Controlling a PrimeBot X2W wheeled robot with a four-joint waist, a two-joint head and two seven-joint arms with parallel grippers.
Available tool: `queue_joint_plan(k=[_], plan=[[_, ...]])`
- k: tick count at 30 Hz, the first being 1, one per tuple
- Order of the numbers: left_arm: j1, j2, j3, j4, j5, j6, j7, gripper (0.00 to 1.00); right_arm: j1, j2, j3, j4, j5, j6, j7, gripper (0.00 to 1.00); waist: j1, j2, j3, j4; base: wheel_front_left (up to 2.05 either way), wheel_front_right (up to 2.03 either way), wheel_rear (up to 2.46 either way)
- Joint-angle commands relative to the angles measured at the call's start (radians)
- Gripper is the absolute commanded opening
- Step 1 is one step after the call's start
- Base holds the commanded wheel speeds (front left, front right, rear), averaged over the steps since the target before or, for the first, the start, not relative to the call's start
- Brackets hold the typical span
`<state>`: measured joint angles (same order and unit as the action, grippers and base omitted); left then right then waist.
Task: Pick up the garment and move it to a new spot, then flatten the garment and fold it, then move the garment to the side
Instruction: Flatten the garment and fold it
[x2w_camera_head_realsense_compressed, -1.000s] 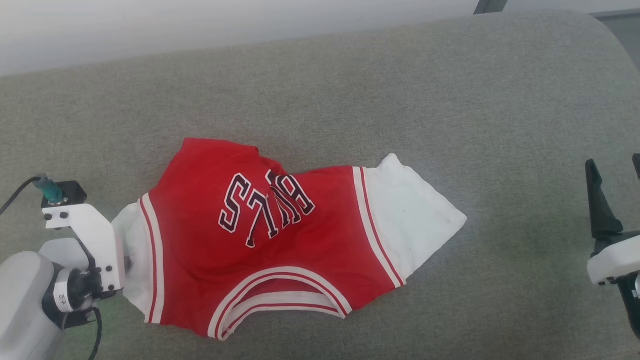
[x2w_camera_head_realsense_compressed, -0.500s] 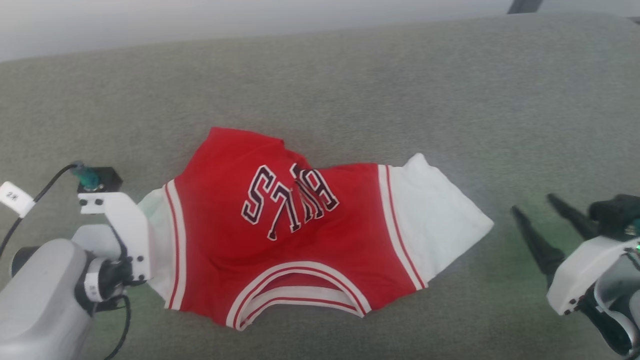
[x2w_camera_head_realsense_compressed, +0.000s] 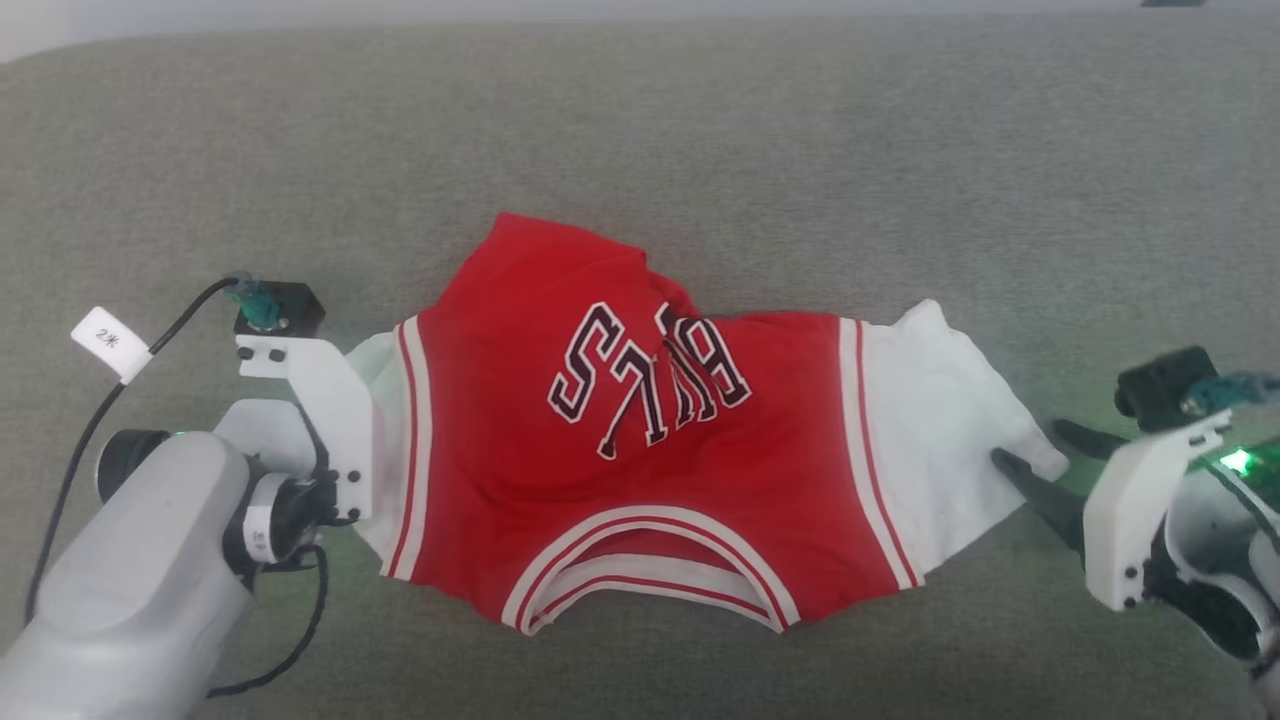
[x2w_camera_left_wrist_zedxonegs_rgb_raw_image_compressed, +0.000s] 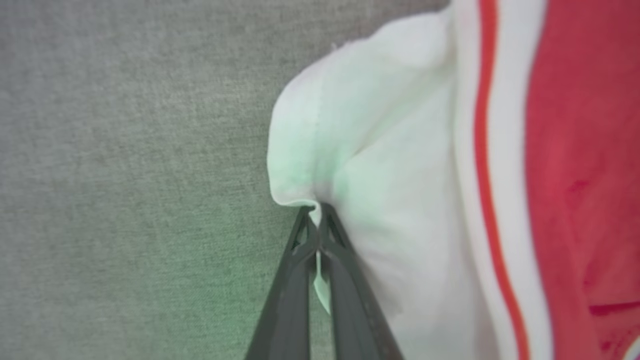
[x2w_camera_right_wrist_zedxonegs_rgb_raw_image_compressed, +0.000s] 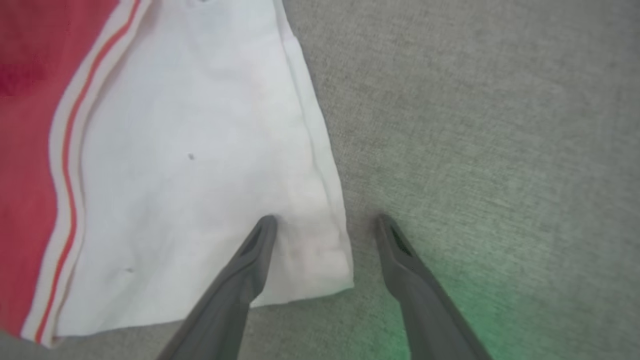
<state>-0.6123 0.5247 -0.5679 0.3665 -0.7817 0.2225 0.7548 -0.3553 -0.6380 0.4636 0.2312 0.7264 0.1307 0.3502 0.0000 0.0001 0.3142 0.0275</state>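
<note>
Left gripper (x2w_camera_left_wrist_zedxonegs_rgb_raw_image_compressed: 316, 212) is pinched closed on the edge of one white sleeve (x2w_camera_left_wrist_zedxonegs_rgb_raw_image_compressed: 380, 140) of the garment (x2w_camera_head_realsense_compressed: 640, 480), with a sliver of white cloth caught between its two dark fingers. Right gripper (x2w_camera_right_wrist_zedxonegs_rgb_raw_image_compressed: 322, 220) stands wide open at the other white sleeve (x2w_camera_right_wrist_zedxonegs_rgb_raw_image_compressed: 200, 150). One finger lies over the sleeve's corner and the other over the grey fabric surface (x2w_camera_head_realsense_compressed: 700, 120) just beside the hem, so the corner sits between them. Whether they touch the cloth cannot be told.

Between the two grippers the garment lies spread on the surface, red body in the middle and a sleeve to each side. Its striped neck opening (x2w_camera_head_realsense_compressed: 650, 570) is at the near edge, towards the robot. Beyond that come the dark, white-outlined block letters (x2w_camera_head_realsense_compressed: 650, 385), upside down in the head view, with a crease running through them. Farther still the red cloth rises in a rumpled hump, and past it the grey surface runs on.
</note>
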Motion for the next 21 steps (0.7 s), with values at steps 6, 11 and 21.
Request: queue_joint_plan(k=[6,11,21], plan=[[0.002,-0.045,-0.028,0.04,0.009,-0.019,-0.017,0.0,-0.024,0.009,0.087,0.073,0.009,0.0,0.1,0.0,0.0,-0.0001,-0.002,0.017,0.0,0.0,0.0],[-0.036,-0.013,-0.007,0.016,-0.005,-0.03,-0.001,0.0,-0.079,-0.011,0.034,0.054,0.056,-0.001,0.096,0.0,0.0,-0.0001,-0.04,0.011,0.0,0.0,0.0],[-0.176,0.09,0.034,-0.14,-0.011,-0.039,0.111,0.0,-0.219,-0.037,-0.097,-0.024,0.121,-0.001,0.13,0.0,0.0,-0.0001,-0.156,-0.017,0.0,0.0,0.0]])
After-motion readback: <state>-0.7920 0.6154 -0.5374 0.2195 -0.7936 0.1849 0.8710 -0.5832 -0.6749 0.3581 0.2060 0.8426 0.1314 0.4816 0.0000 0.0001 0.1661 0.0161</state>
